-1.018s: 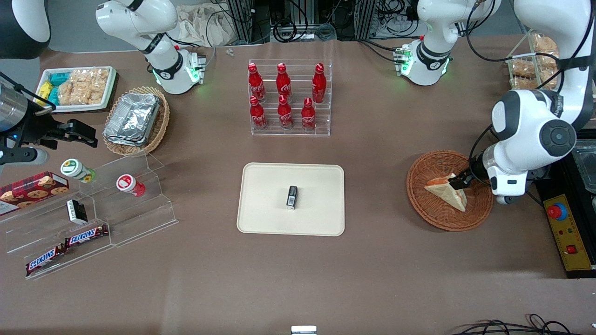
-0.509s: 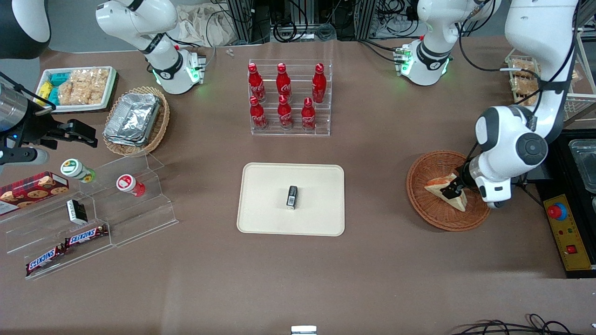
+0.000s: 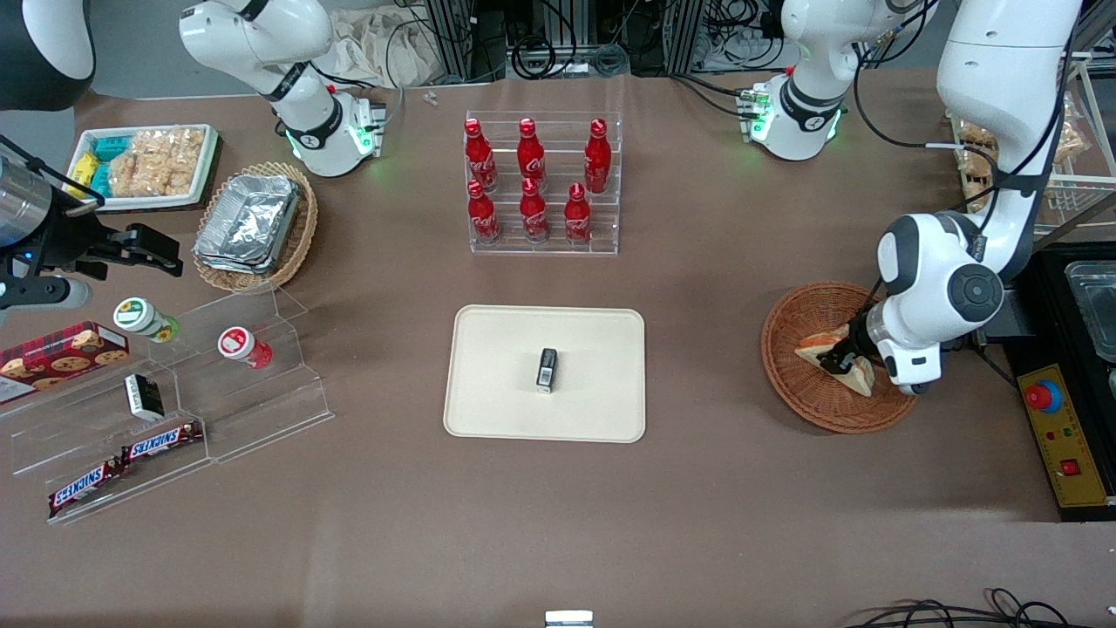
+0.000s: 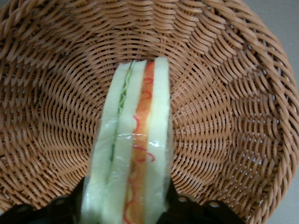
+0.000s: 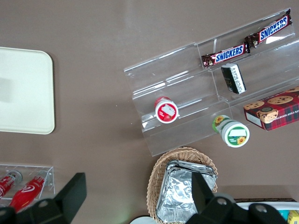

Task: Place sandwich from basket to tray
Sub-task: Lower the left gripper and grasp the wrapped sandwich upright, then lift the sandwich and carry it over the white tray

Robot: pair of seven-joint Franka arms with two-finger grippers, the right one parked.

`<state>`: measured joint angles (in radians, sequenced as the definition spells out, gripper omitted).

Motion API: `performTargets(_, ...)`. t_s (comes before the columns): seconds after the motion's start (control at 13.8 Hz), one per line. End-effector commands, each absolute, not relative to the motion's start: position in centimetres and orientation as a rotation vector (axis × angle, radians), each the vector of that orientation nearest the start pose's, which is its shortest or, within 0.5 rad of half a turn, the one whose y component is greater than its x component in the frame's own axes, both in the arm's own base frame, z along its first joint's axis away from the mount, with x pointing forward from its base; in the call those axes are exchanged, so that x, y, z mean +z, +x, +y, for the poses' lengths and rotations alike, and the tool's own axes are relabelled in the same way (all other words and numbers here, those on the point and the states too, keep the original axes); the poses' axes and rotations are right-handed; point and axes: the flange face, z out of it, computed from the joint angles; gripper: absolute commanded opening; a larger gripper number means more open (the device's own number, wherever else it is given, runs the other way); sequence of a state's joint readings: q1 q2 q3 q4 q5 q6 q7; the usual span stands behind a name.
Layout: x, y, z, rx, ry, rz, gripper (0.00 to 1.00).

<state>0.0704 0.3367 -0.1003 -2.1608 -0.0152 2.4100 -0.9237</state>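
sandwich wedge of pale white bread [image 3: 828, 357] with green and red-orange filling, plastic-wrapped, lies in the round reddish-brown woven wicker basket [image 3: 798, 388] toward the working arm's end of the brown tabletop [image 3: 715, 506]. the left arm's tool [image 3: 842, 359] is down in the basket, its dark fingers [image 4: 60, 209] set on either side of the wedge, touching its bread faces; it looks pinched on the sandwich, which still sits low against the weave. the flat cream-beige rectangular tray [image 3: 488, 410] lies well apart at mid-tabletop, with a small black box [image 3: 547, 370] on it. farther from the front camera, red "coca-cola" bottles [image 3: 530, 183] stand in a clear rack. toward the parked arm's end, two "snickers" bars [image 3: 122, 462] lie on clear acrylic steps [image 3: 261, 410], near a red plaid cookie box [image 3: 61, 349].
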Motion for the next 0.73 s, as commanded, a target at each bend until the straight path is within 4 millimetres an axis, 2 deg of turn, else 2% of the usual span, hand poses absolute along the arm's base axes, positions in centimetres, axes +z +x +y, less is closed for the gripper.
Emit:
performTargets(0.0, 24.9, 56.0, -1.7, 0.091, -2.821, -1.402, 0.00)
performTargets(0.22, 29.7, 57.2, -2.0, 0.051, -2.850, -1.365, 0.00)
performTargets(0.44, 36.0, 58.9, -3.2, 0.128, -2.851, -1.292, 0.00)
performTargets(0.51, 38.3, 59.6, -4.6, 0.148, -2.865, -1.256, 0.00)
performTargets(0.65, 41.4, 60.0, -7.8, 0.207, -2.911, -1.123, 0.00)
